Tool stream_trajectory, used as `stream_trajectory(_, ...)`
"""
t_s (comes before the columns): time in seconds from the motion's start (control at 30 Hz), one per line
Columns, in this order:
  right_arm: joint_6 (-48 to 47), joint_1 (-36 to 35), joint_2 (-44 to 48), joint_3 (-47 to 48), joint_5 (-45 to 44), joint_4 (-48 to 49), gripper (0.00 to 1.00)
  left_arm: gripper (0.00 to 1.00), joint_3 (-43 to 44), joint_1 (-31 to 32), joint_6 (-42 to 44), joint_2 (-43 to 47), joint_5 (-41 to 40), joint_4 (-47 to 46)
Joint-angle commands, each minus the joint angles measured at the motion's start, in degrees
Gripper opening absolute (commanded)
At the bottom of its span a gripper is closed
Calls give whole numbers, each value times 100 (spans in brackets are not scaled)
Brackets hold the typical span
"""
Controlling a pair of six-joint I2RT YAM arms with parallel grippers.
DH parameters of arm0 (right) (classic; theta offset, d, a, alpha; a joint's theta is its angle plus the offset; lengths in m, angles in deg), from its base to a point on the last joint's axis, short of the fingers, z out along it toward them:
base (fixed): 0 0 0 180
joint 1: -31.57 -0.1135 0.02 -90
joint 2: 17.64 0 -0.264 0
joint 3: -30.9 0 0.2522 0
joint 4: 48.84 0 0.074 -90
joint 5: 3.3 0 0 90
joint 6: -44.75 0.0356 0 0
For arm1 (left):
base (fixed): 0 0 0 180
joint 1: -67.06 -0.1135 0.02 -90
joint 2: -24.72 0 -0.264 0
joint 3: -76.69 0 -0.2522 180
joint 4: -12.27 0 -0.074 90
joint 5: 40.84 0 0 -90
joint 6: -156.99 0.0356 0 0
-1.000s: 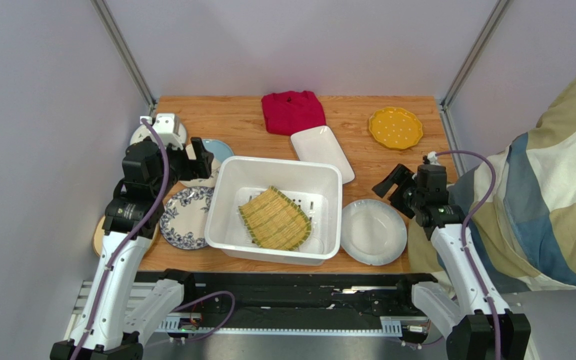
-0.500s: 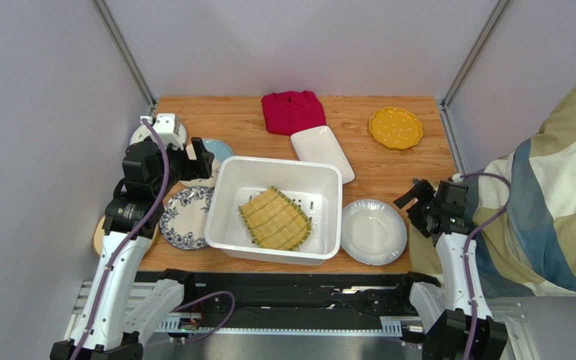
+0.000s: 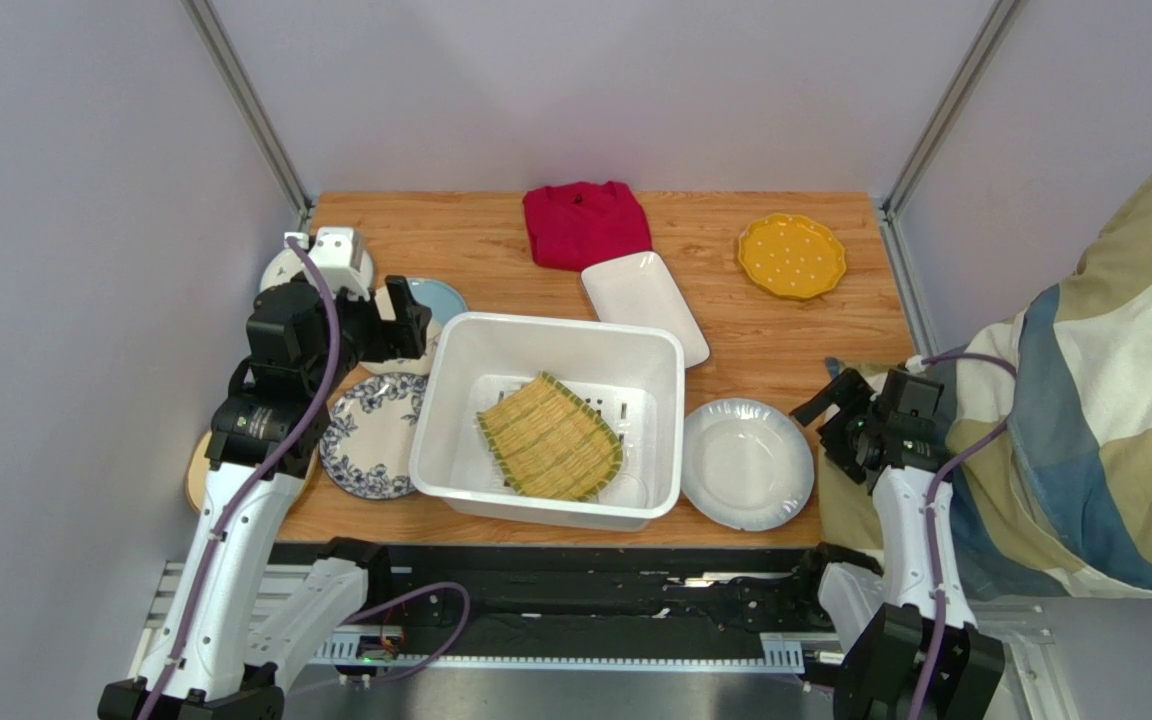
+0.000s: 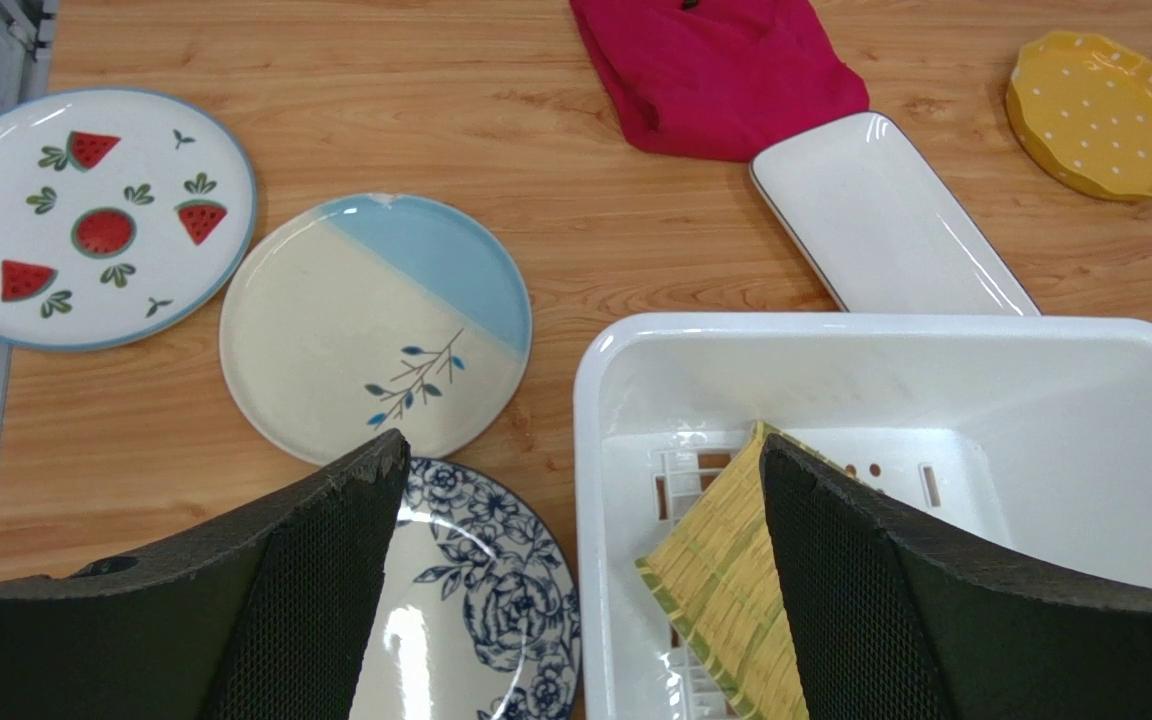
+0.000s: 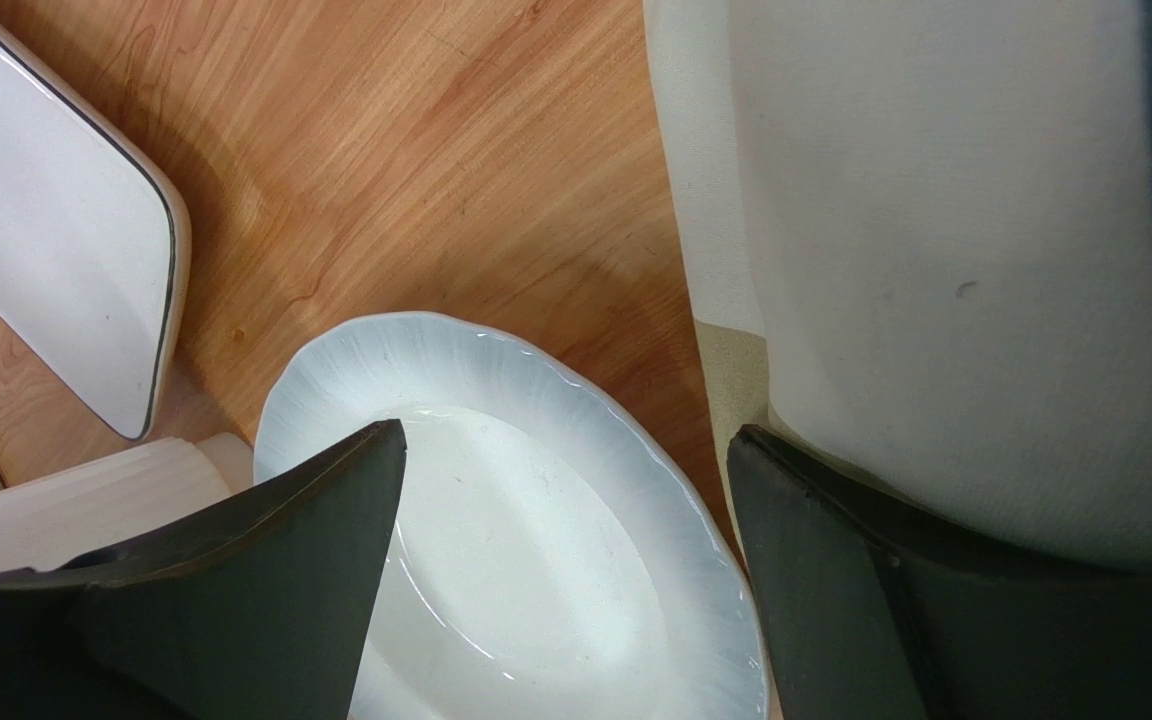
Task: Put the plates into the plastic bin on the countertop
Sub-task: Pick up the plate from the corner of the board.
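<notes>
The right claw (image 5: pixel 560 450) hangs released, its jaws wide and empty, low over the right edge of the countertop (image 3: pixel 778 345). The plain white round plate (image 5: pixel 537 585) lies just under it, with its rim between the two fingers. I judge the claw is spread this way to straddle that rim for the next pick. Close against its outer finger is a patterned fabric (image 5: pixel 958 225), which leaves little room on that side. Beyond the round plate, well to the claw's left, stands the plastic bin (image 3: pixel 455 375) with the greenish woven plate (image 3: pixel 549 437) already lying inside. Ahead and to the left lies the white rectangular plate (image 5: pixel 41 240).

The left claw (image 4: pixel 579 447) is also released and holds nothing, hovering high above the bin's left rim. The blue floral plate (image 4: pixel 477 600) lies under its left finger. The cream-and-blue plate (image 4: pixel 372 330) is just ahead, and the watermelon plate (image 4: pixel 94 210) is farther out to the left. Far ahead to the right are the red cloth (image 4: pixel 710 68) and the yellow scalloped plate (image 4: pixel 1101 113).

The left arm hides most of the watermelon and cream-and-blue plates in the overhead view, while the left wrist view shows both whole. The right wrist view alone shows how tightly the fabric crowds the finger. Only the overhead view shows both arms and the whole bin.
</notes>
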Motion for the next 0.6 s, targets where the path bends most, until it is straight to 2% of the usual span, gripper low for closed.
stream_trajectory(0.0, -200, 46, -146, -139, 58, 153, 84, 91, -10, 24, 70, -15, 77, -144)
stream_trajectory(0.3, -779, -288, -1050, 159, 137, 469, 84, 91, -28, 24, 70, -41, 139, -180)
stream_trajectory(0.43, -912, -367, -1218, 230, 111, 566, 83, 91, -45, 24, 61, -41, 174, -188)
stream_trajectory(0.57, -991, -385, -1315, 195, 452, 697, 82, 91, -37, 24, 61, -50, 200, -197)
